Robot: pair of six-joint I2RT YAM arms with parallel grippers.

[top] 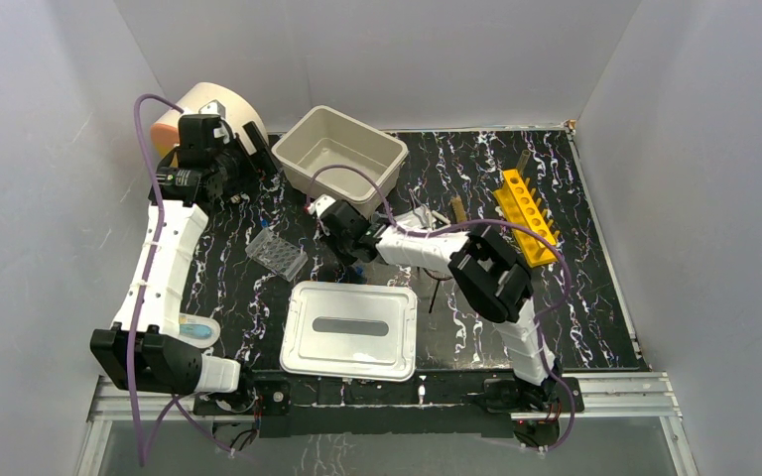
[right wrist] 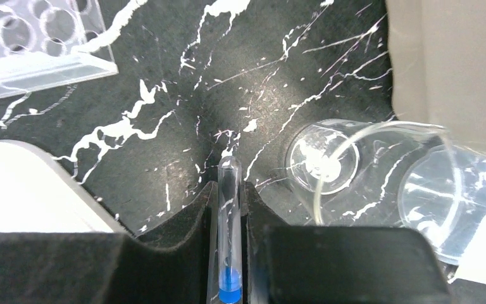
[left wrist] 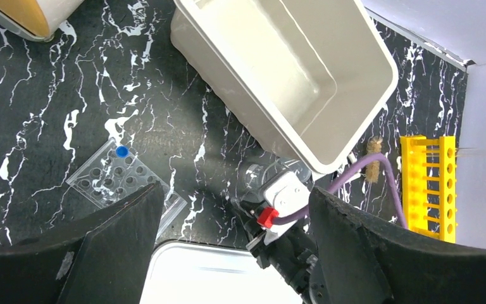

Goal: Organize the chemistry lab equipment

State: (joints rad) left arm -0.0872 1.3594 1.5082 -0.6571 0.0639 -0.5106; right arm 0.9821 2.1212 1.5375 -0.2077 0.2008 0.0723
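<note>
Half a vial, perhaps, between pads

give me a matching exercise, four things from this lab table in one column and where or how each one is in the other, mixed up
Column one:
1 glass tube
2 yellow rack
3 cream tub
4 left gripper

Column two:
a open, holding nothing
b right side of the table
c pinched in the right gripper
d back of the table, empty

Pairs: 1-c, 2-b, 3-d, 4-a
</note>
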